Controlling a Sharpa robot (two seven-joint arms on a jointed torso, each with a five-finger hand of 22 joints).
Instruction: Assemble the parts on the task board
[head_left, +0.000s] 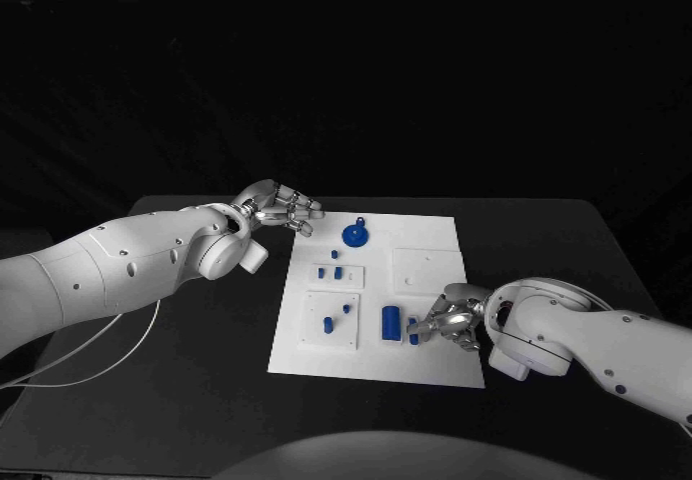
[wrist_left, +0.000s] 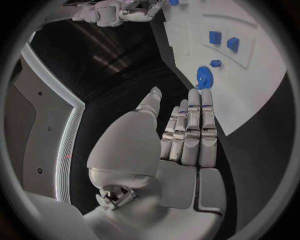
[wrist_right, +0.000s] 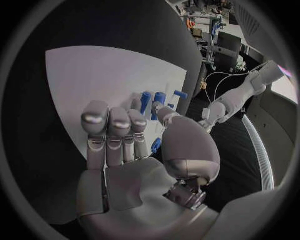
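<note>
Where head view hides, right hand (wrist_right: 134, 145) empty

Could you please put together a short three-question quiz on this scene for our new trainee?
1. True or false: the left hand is holding the round blue gear-like part.
2. Which hand is nearer the long blue cylinder on the task board? A) left hand B) right hand
3. Fill in: the left hand sits at the board's ____ corner in the head view, far-left or near-right?

Key
1. False: it is beside the board, fingers extended, holding nothing, apart from the part.
2. B: the right hand is over the board right beside the cylinder.
3. Far-left.
</note>
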